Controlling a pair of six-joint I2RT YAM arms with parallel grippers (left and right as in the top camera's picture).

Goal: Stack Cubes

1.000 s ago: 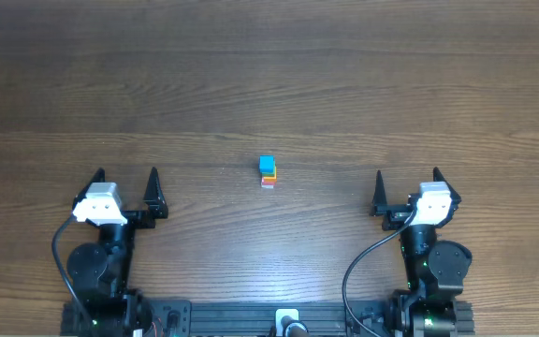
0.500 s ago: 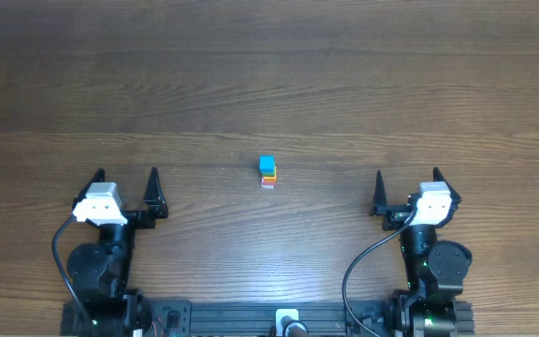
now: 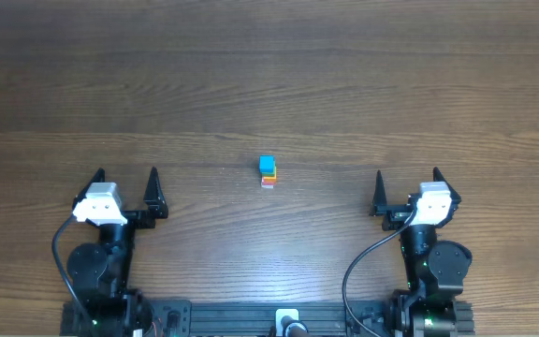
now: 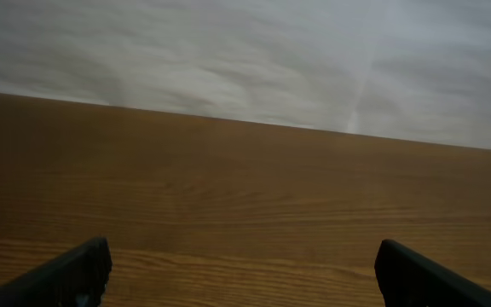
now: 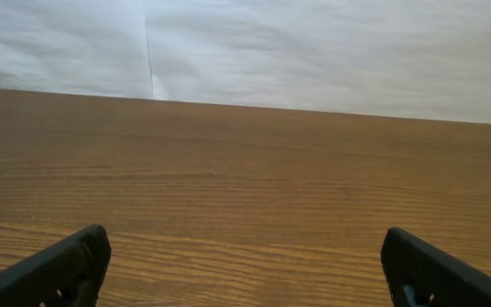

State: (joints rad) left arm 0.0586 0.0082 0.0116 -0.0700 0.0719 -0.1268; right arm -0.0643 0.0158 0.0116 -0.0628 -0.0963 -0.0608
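Observation:
A small stack of cubes (image 3: 268, 172) stands at the middle of the wooden table (image 3: 269, 84), a blue cube (image 3: 267, 165) on top, an orange one under it and a pale pink one at the bottom. My left gripper (image 3: 126, 175) rests open near the front left, well to the left of the stack, with nothing between its fingers. My right gripper (image 3: 407, 176) rests open near the front right, equally far from the stack. In the left wrist view the fingertips (image 4: 75, 273) frame bare table, as do the right wrist view's fingertips (image 5: 66, 264).
Bare wood spreads on all sides of the stack. A white wall (image 4: 245, 60) rises behind the table's far edge. The arms' bases and a black rail (image 3: 269, 318) line the front edge.

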